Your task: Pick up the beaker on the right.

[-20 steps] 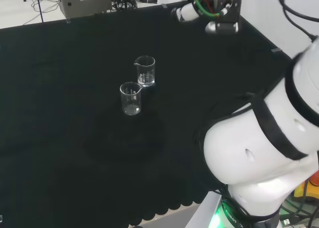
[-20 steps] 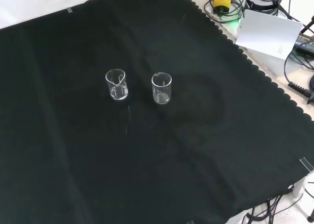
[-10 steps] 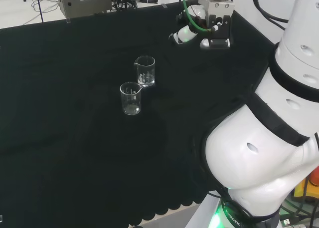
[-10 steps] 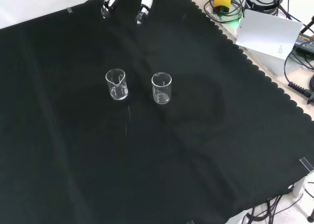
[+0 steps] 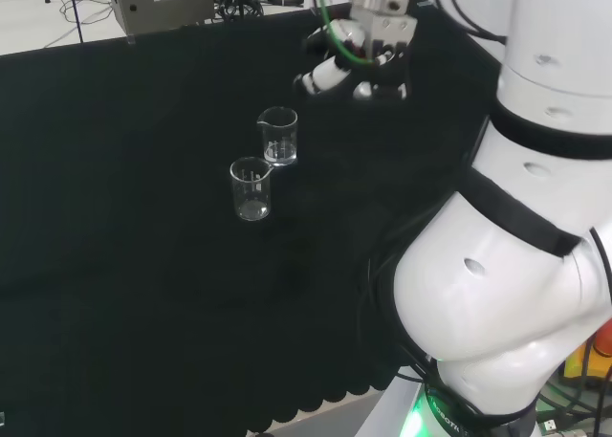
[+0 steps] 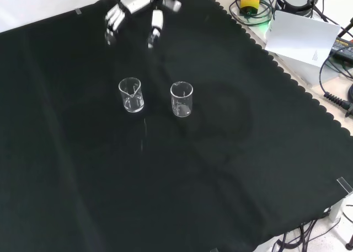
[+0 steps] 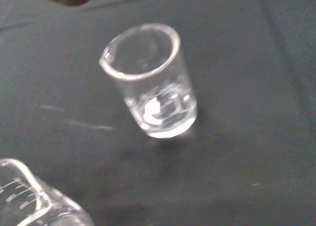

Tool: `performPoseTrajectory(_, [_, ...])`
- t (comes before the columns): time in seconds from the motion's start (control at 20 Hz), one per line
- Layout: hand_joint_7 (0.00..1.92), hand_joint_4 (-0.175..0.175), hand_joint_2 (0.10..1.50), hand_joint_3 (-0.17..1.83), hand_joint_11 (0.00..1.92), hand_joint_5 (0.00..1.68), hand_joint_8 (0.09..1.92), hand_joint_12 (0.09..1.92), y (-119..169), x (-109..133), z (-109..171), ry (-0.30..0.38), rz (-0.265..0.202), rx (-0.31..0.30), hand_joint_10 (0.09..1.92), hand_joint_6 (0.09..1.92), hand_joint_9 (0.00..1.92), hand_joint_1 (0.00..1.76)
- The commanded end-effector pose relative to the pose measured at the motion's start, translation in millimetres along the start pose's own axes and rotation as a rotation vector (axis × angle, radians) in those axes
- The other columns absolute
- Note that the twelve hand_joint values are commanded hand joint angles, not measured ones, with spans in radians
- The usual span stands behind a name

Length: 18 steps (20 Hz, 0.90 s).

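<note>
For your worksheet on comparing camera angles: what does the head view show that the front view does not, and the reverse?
Head view alone: the arm's big white links at its right, and a grey box beyond the cloth. Front view alone: a white sheet and cables off the cloth's right edge. Both share the two clear beakers, one with a spout and the other, the black cloth, and the open hand above it.

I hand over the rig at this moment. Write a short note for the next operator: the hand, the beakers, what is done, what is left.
Hand: open, fingers relaxed, holding nothing, above the cloth beyond the beakers in the front view.
Things: two clear beakers upright on the cloth, close together; front view, left beaker, right beaker. The left one holds a little clear liquid; the right one looks empty.
Done: nothing grasped yet.
Left: bring the hand to the target beaker, close the fingers around it, lift.
</note>
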<state>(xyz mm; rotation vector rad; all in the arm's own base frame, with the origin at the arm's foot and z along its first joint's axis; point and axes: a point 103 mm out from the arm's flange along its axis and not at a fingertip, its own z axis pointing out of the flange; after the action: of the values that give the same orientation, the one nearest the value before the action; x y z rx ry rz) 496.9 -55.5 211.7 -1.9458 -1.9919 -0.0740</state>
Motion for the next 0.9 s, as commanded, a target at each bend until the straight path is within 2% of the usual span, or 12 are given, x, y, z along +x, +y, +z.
performPoseTrajectory(0.05, [0.22, -0.034, 0.68, 0.44, 0.15, 0.41, 0.66, 1.38, 52, -5, 51, 0.157, -0.094, -0.005, 0.65, 0.09, 0.41, 0.75])
performPoseTrajectory(0.45, [0.25, -0.032, 0.64, 0.45, 0.14, 0.4, 0.67, 1.38, 59, -9, 65, 0.193, -0.141, -0.026, 0.66, 0.09, 0.43, 0.78])
performPoseTrajectory(0.7, [0.21, -0.03, 0.59, 0.48, 0.11, 0.35, 0.65, 1.39, 64, -12, 75, 0.25, -0.187, 0.012, 0.63, 0.09, 0.41, 0.8])
performPoseTrajectory(0.9, [0.2, -0.03, 0.57, 0.49, 0.1, 0.34, 0.65, 1.39, 65, -17, 84, 0.26, -0.209, 0.026, 0.63, 0.09, 0.4, 0.8])
